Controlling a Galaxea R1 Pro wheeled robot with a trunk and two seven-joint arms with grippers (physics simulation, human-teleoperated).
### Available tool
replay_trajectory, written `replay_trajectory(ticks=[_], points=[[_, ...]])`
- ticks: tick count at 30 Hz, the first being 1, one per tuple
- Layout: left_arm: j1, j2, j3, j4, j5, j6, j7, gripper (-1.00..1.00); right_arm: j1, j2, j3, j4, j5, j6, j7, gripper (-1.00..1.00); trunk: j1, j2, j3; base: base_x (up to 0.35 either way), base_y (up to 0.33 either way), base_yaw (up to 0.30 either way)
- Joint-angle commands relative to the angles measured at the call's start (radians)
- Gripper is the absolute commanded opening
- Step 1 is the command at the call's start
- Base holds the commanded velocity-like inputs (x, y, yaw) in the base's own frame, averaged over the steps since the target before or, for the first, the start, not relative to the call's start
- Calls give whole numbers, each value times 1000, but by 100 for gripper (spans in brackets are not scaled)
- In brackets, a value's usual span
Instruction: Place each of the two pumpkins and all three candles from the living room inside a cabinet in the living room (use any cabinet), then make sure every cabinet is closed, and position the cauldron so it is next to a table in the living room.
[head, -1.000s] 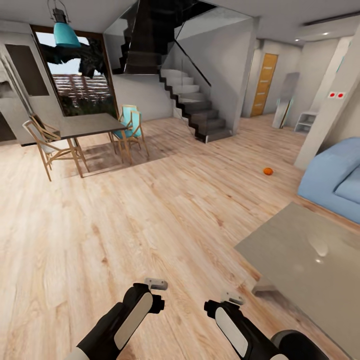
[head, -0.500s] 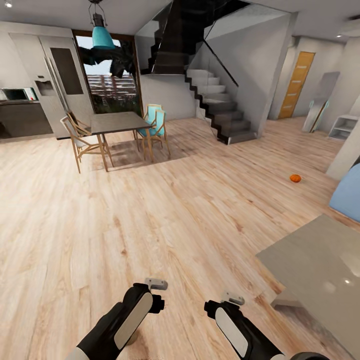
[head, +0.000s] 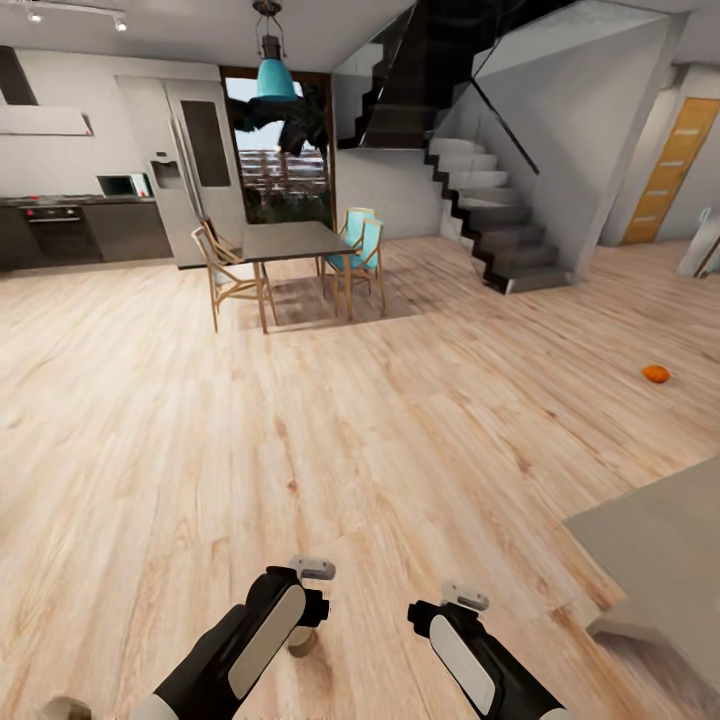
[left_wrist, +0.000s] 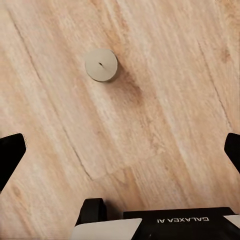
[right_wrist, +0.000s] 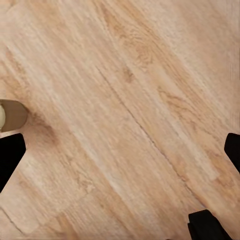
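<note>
Early stage: pumpkin (head: 656, 374) & candle (left_wrist: 101, 64) lie on floor (head: 150, 420), left gripper (left_wrist: 120, 150) & right gripper (right_wrist: 120, 150) wide open, empty.

One pumpkin (head: 656, 373) is sitting way out on the wood floor off to the right, small, orange, kinda squat, nothing near it. A candle (left_wrist: 101, 64) stands upright on the floorboards in the left wrist view: short pale grey-white puck, round top with a tiny dark wick mark in the middle. In the head view it peeks out just under the left arm (head: 300, 642). Another pale puck sits at the bottom left edge (head: 62, 709), mostly cut off. The grey coffee table's corner (head: 660, 545) shows at lower right, flat top, bare.
</note>
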Motion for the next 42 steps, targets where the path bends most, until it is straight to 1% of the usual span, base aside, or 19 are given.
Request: replay_trajectory(ticks=[1, 34, 42], points=[[-1, 0, -2, 0, 10, 1, 10, 100, -1, 0, 3, -2, -6, 3, -8, 100, 0, -1, -1, -4, 3, 289], [-1, 0, -2, 0, 10, 1, 10, 100, -1, 1, 3, -2, -6, 1, -8, 100, 0, -1, -1, 0, 0, 290], [-1, 1, 0, 0, 10, 1, 10, 100, -1, 1, 3, -2, -6, -8, -8, 100, 0, -1, -1, 191, 89, 286]])
